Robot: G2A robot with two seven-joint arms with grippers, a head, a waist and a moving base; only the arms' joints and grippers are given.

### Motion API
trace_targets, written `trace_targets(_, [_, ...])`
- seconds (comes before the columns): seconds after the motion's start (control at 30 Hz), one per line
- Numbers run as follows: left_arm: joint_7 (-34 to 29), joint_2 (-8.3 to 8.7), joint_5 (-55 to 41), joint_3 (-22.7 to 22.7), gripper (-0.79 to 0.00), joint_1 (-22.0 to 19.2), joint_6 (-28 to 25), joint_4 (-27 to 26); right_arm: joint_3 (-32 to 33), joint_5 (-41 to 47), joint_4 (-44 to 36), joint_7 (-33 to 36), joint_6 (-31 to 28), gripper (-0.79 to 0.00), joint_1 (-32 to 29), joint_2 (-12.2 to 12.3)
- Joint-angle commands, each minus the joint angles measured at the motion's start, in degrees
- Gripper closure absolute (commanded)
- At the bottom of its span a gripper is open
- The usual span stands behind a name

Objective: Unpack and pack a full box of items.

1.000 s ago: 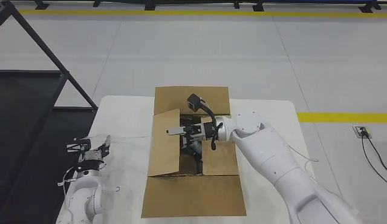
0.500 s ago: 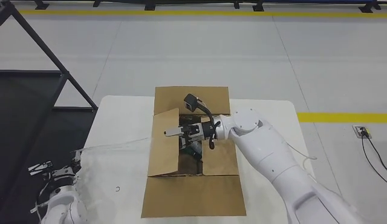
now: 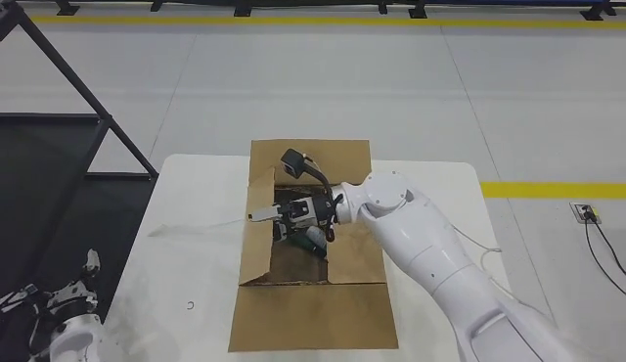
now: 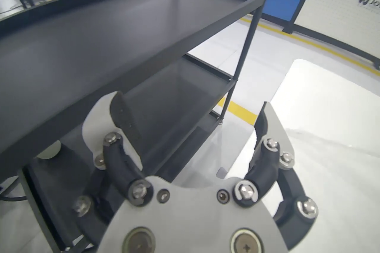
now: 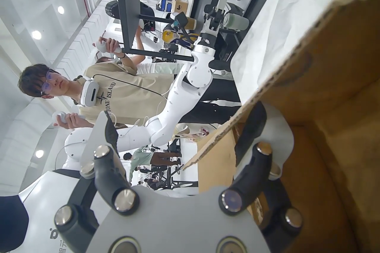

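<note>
An open cardboard box (image 3: 311,318) stands in the middle of the white table (image 3: 196,264). My right gripper (image 3: 269,220) is open at the box's left flap (image 3: 256,254). In the right wrist view the flap's ragged edge (image 5: 311,43) runs between the open fingers of the right gripper (image 5: 181,117): one finger is inside the box, the other outside. Dark and green items (image 3: 311,243) lie inside the box, partly hidden by the arm. My left gripper (image 3: 54,298) hangs off the table's left side. It is open and holds nothing (image 4: 191,103).
A black metal rack (image 3: 49,166) stands to the left of the table, and its shelves (image 4: 118,28) are close in front of the left gripper. Two of the box's other flaps lie flat, toward the front and back. A small ring (image 3: 190,306) lies on the table.
The left arm has swung off the table toward the rack. My right gripper has moved slightly left at the box's left flap, which now stands more upright.
</note>
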Motion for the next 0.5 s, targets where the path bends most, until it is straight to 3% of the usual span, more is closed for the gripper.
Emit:
trace_targets(0.0, [1.17,-0.19,-0.05,0.88,-0.785,1.46,-2.02,-3.84,-0.27,-0.04,-1.26,-0.09,0.55,-0.785,0.18,-0.36])
trace_targets(0.23, [4.26,-0.23,9.6,6.0,-0.785,6.45,-10.46,-15.88,-0.05,1.26,-4.97,-0.27,-0.68,-0.785,0.14,-1.27])
trace_targets(0.47, [7.08,0.08,17.91,8.52,-0.785,10.35,-18.1,-22.7,-1.05,2.15,-4.11,-2.3,-2.57,-0.785,-0.44,-2.85])
